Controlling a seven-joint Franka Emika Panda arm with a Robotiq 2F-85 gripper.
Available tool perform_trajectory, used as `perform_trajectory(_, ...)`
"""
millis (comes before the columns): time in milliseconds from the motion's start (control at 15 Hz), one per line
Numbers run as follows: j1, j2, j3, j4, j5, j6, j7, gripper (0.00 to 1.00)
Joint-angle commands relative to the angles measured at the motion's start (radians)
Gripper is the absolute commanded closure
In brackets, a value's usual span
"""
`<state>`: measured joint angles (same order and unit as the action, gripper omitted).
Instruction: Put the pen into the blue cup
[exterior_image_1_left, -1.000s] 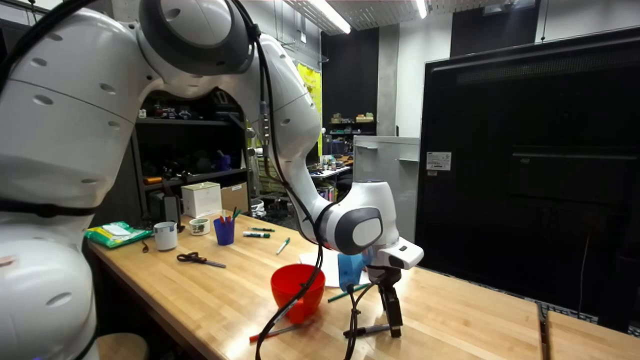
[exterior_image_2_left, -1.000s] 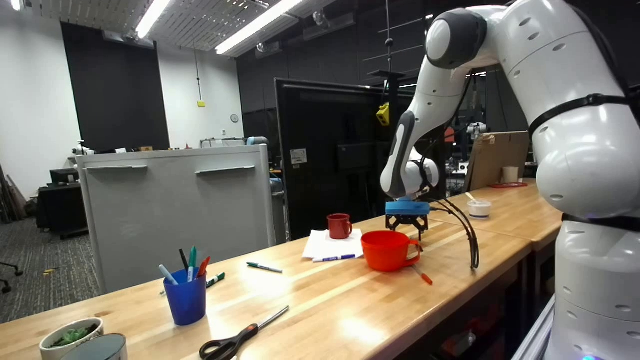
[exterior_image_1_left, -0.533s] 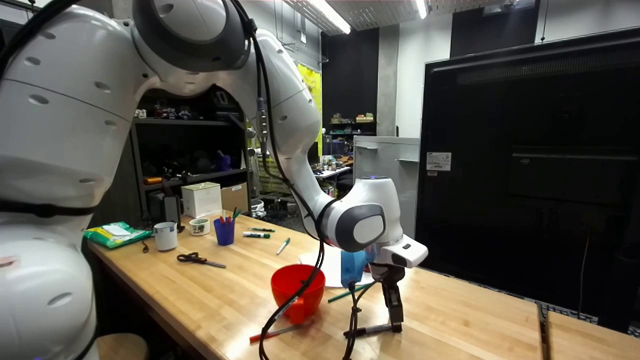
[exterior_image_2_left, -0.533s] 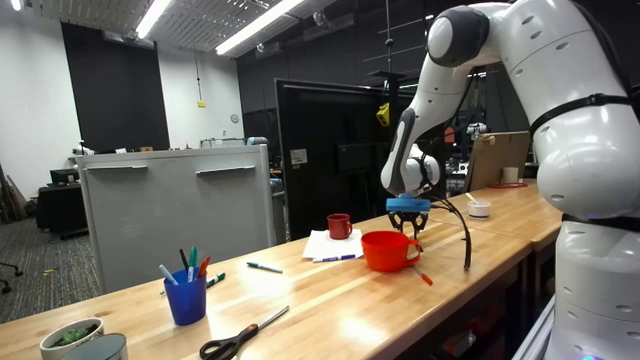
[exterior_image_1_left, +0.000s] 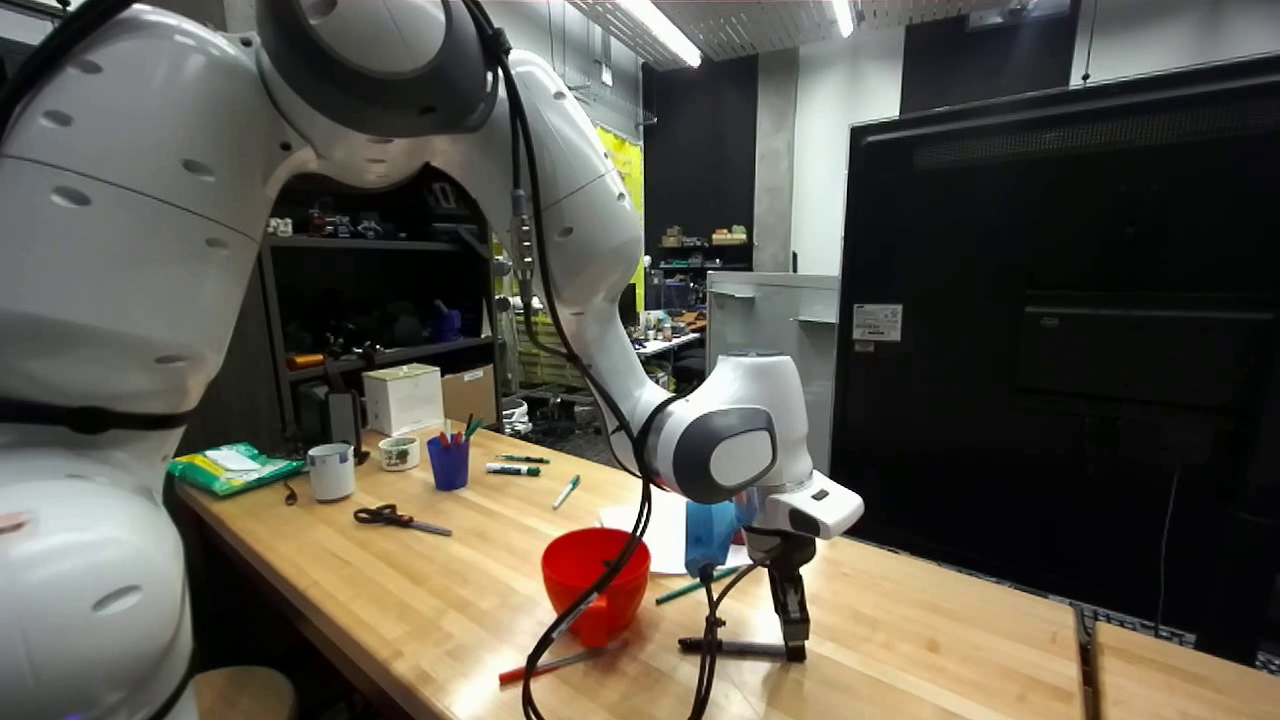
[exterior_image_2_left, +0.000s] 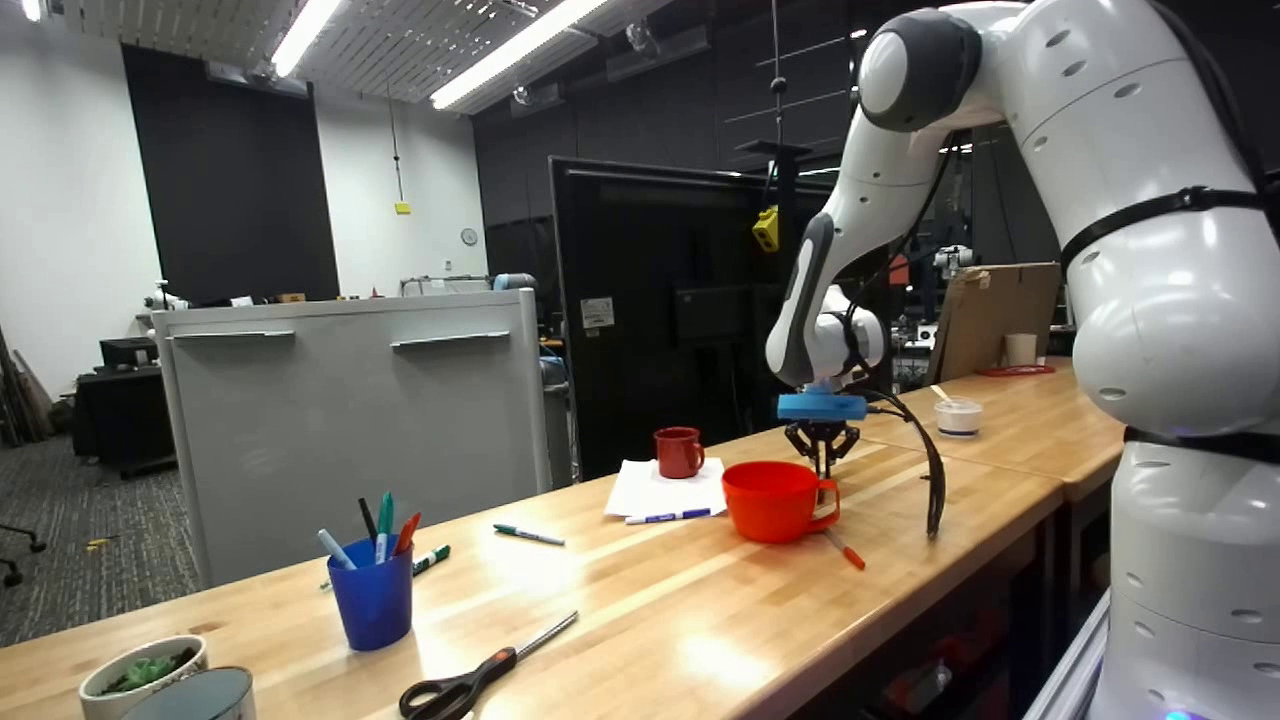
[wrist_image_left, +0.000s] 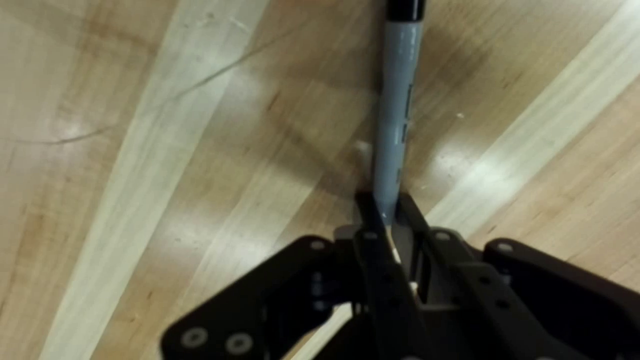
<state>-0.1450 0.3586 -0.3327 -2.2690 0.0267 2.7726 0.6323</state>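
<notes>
Pinches the pen (wrist_image_left: 397, 110) by its grey end in the end effector (wrist_image_left: 386, 206), down at the table (exterior_image_1_left: 900, 640), seemingly at the grasping step; calls next for lift, carry past the red bowl (exterior_image_2_left: 765, 508) and upright drop into the distant blue cup (exterior_image_1_left: 449, 467).

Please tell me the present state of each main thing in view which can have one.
The claw: shut on one end of the pen.
The pen: held; whether lifted, unclear.
The blue cup: upright, holding other pens.
The large red cup: upright.
The dark red cup: upright, on white paper.
The pale cup: upright.
The scissors: lying closed.
</notes>
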Motion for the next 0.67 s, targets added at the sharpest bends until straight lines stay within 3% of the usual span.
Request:
perform_trajectory(0,0.033,0.020,-0.027,0.003,-0.008,0.039,0.011,0.97)
perform_trajectory(600,0.162,-0.033,-0.171,-0.023,-0.123,0.128,0.073,0.97)
